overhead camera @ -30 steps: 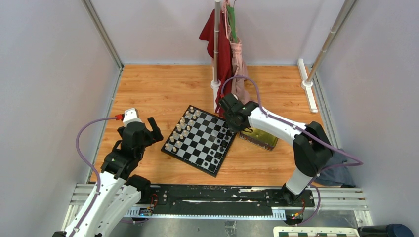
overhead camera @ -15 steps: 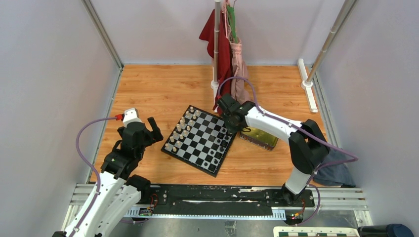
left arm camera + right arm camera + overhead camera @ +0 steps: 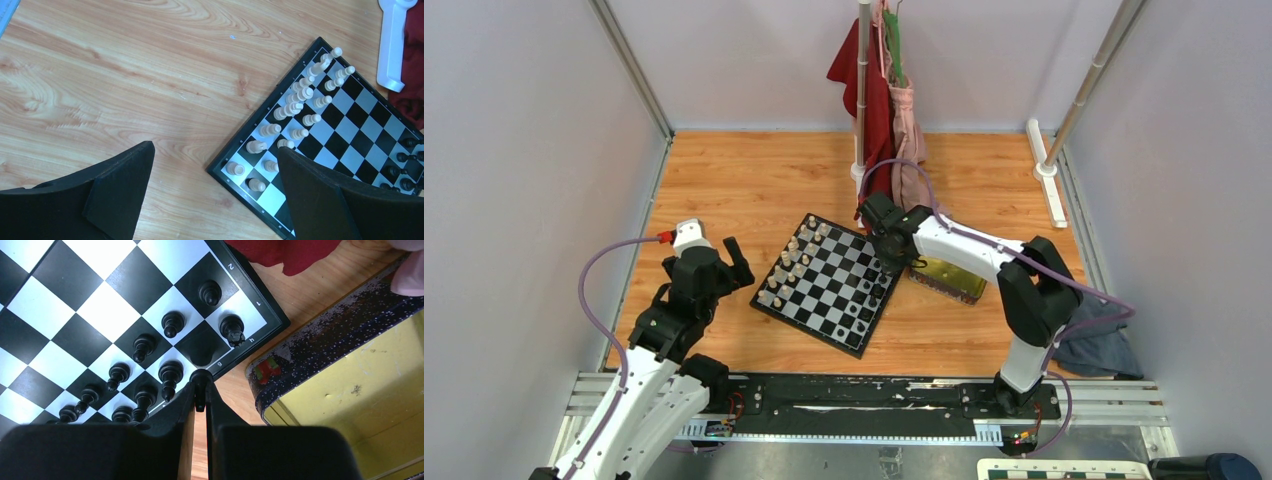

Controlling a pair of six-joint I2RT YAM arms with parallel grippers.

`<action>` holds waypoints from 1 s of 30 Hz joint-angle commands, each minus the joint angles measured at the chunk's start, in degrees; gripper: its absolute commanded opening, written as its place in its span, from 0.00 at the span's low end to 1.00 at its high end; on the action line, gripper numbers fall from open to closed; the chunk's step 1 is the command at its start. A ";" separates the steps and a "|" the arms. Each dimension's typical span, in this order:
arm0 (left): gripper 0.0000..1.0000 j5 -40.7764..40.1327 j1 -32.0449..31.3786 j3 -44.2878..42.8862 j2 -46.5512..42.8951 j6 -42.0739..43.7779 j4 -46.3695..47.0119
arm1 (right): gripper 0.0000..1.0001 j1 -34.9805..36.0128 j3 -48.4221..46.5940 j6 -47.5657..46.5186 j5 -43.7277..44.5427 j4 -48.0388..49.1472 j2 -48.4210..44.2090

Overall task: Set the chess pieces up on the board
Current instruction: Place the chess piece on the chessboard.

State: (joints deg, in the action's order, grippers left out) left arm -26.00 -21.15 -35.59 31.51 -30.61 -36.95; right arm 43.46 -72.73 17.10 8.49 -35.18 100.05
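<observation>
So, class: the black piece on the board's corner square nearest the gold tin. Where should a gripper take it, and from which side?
Probably by its upper body, coming straight down. The corner piece stands upright and slim on the board. Another black piece crowds one side, so put one finger over the empty square beside it and the other past the rim.

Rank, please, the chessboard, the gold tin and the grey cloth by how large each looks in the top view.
1. Chessboard: clearly the largest.
2. Grey cloth, then
3. gold tin: the cloth shows slightly more area, but the right arm hides part of both, so this order is unsure.
</observation>
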 commanded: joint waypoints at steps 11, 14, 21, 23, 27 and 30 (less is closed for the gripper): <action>1.00 -0.98 -0.47 0.60 0.62 -0.34 0.30 | 0.00 0.74 -3.44 -1.96 -0.44 -0.08 3.51; 1.00 -0.98 -0.47 0.70 0.69 -0.38 0.38 | 0.00 0.69 -3.68 -2.13 -0.47 0.00 4.02; 1.00 -0.98 -0.47 0.94 0.99 -0.25 0.65 | 0.00 0.58 -3.73 -2.23 -0.40 0.02 4.73; 1.00 -0.97 -0.47 0.96 1.12 -0.33 0.74 | 0.00 0.50 -3.61 -2.26 -0.38 0.20 4.84; 1.00 -0.90 -0.47 1.05 1.36 -0.29 0.87 | 0.00 0.12 -3.54 -2.43 -0.49 0.37 5.13; 1.00 -0.85 -0.47 1.01 1.45 -0.24 1.00 | 0.00 -0.07 -3.47 -2.44 -0.57 0.54 5.32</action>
State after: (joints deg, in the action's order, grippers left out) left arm -26.00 -21.15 -35.40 32.64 -30.61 -36.88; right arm 43.46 -74.76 15.38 8.08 -34.24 104.25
